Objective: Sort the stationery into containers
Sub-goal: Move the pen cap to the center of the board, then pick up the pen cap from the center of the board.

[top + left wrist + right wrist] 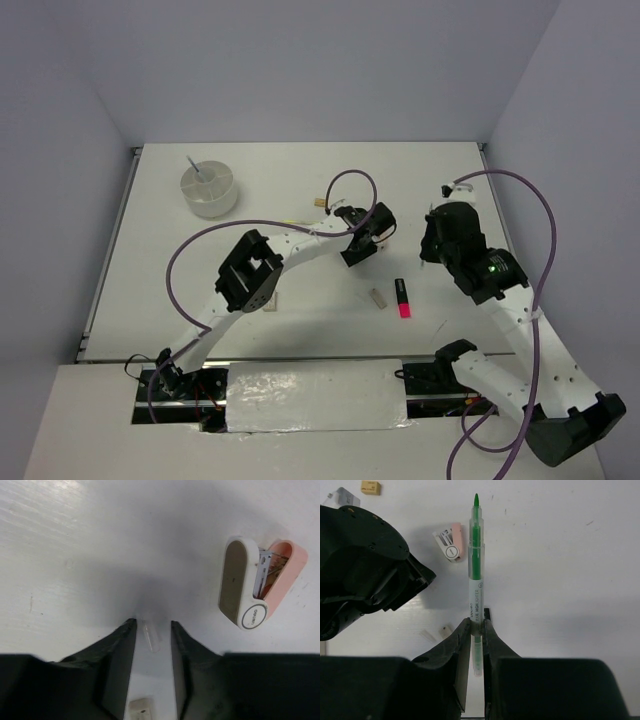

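Green pen point(476, 555), probably light, stiff and slick, is pinched near its tail by the right gripper point(476, 622) near the bench point(570, 555)'s right edge. Left gripper point(152, 627) stands spread over a clear cap point(151, 636).

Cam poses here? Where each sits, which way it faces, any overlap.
Top external: above and behind the bases, looking down on the table; left arm and right arm show.
Left wrist: on the left arm, facing down at the table; left hand open around a clear cap.
Right wrist: on the right arm, facing down; right hand shut on a green pen.
Shared: both wrist views show the pink-and-white stapler.
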{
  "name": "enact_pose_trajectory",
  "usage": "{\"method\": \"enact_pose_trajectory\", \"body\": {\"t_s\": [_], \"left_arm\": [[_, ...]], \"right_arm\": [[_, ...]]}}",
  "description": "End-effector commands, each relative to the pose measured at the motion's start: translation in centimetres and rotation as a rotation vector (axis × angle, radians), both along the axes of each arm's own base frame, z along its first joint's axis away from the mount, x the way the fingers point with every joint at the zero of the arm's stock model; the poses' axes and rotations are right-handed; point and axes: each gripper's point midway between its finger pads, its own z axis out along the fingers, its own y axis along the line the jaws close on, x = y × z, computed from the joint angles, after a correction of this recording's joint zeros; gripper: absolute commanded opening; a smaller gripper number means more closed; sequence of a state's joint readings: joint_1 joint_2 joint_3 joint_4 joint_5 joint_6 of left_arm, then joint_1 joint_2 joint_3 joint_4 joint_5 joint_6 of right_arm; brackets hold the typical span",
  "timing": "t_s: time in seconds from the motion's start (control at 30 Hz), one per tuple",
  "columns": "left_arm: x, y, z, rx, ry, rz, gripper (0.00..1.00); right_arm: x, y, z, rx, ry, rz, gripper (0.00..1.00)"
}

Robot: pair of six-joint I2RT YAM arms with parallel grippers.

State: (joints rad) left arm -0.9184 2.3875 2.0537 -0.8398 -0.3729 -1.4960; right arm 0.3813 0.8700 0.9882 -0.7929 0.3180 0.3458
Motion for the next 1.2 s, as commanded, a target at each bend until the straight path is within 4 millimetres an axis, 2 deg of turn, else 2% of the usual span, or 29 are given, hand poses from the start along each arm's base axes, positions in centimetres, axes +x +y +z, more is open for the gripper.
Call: {"method": "enact_pose_trajectory", "body": {"t_s": [0.0,0.1,0.3,0.43,0.53,0.57,0.6,0.7,0.73,0.8,0.83,0.87,0.9,0.97,1.0,1.1,1.17], "left_arm": [[-1.5,1.3,-2.8,0.095,0.065,-0.008,0.46],[-2.4,2.0,-4.2,0.133,0.095,-0.024,0.33],[-3.5,3.5,-6.1,0.202,0.139,-0.064,0.24],[-3.6,3.7,-6.6,0.219,0.135,-0.157,0.20],[-4.1,4.0,-7.0,0.239,0.158,-0.233,0.08],[-4.2,4.3,-7.1,0.246,0.166,-0.247,0.00],[-4.2,4.6,-7.1,0.254,0.170,-0.260,0.00],[-3.4,5.1,-6.2,0.238,0.139,-0.285,0.00],[-3.0,5.0,-4.7,0.223,0.107,-0.288,0.00],[-2.2,5.5,-3.5,0.225,0.057,-0.294,0.00],[-1.7,5.4,-1.3,0.202,0.015,-0.294,0.00],[-1.6,5.8,-0.6,0.205,0.000,-0.297,0.00],[-0.9,5.9,1.6,0.185,-0.048,-0.303,0.00],[-0.6,6.4,3.1,0.181,-0.081,-0.306,0.00],[-0.3,6.6,4.9,0.174,-0.120,-0.314,0.00],[-0.2,8.1,6.5,0.214,-0.139,-0.323,0.00],[0.1,9.2,6.2,0.242,-0.125,-0.326,0.00]], "right_arm": [[0.4,0.1,1.5,0.025,-0.075,0.008,0.00],[0.3,0.1,1.8,0.028,-0.087,0.013,0.00],[0.0,0.1,2.4,0.040,-0.110,0.018,0.00],[-0.1,0.3,2.6,0.049,-0.120,0.033,0.00],[0.0,0.7,2.4,0.057,-0.114,0.053,0.00],[-0.1,0.8,2.3,0.059,-0.111,0.053,0.00],[-0.1,0.9,2.2,0.062,-0.107,0.057,0.00],[-0.2,1.2,2.5,0.077,-0.114,0.074,0.00],[-0.2,1.3,2.5,0.078,-0.115,0.079,0.00],[-0.3,1.8,2.8,0.093,-0.127,0.109,0.00],[-0.3,2.0,2.7,0.097,-0.128,0.120,0.00],[-0.4,2.4,2.6,0.107,-0.125,0.144,0.00],[-0.3,2.6,2.5,0.113,-0.125,0.155,0.00],[-0.3,3.1,2.1,0.122,-0.108,0.171,0.00],[-0.2,3.2,1.9,0.126,-0.099,0.176,0.00],[-0.2,4.0,1.3,0.146,-0.071,0.205,0.00],[-0.2,4.3,0.9,0.151,-0.055,0.215,0.00]]}}
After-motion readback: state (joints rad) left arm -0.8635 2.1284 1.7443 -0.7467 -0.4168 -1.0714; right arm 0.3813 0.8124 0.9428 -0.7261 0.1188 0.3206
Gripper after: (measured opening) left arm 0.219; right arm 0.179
